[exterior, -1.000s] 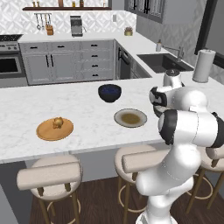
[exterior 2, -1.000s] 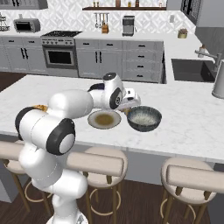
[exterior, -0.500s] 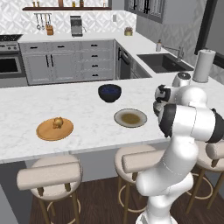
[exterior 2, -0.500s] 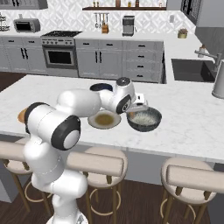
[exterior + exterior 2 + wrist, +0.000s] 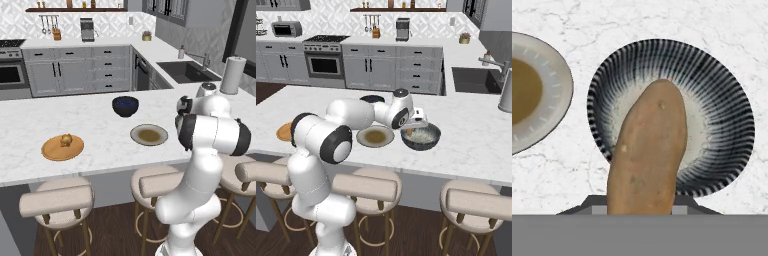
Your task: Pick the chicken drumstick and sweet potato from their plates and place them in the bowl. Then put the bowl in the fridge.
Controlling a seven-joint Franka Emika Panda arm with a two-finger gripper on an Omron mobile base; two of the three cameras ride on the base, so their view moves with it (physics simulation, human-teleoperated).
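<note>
White marble counter [image 5: 95,125], grey-veined, smooth, long; landmark for all entries.

Sweet potato [image 5: 648,150]: tan-orange, tapered, matte skin with pale flecks; pinched at its thick end in the gripper [image 5: 641,202], held above the bowl [image 5: 722,125], tip over the bowl's pale centre in the hand view.

Bowl: round, shallow, rim and wall ribbed in dark radial stripes, inside pale; on the counter, just beside the grey-rimmed plate [image 5: 557,85]. Seen from the right base view as a speckled grey-blue outside [image 5: 421,142].

Grey-rimmed plate: flat, round, brownish centre; bare, at mid-counter [image 5: 149,135], [image 5: 375,136].

Wooden plate [image 5: 62,148]: orange-brown, flat, round; toward the counter's left end, well apart from the bowl.

Chicken drumstick [image 5: 66,140]: small, lumpy, golden-brown; resting on the wooden plate.

Dark navy bowl [image 5: 125,106]: deeper, glossy; behind the grey-rimmed plate on the counter.

Left base view: bowl and gripper hidden behind the arm [image 5: 212,132]; drumstick plain. Right base view: gripper [image 5: 417,125] over the bowl; wooden plate reduced to an orange edge [image 5: 283,132] behind the arm. Hand view: surface detail of sweet potato and bowl ribbing.

Stools [image 5: 56,200]: padded beige seats, wood legs, below the counter's near edge.
</note>
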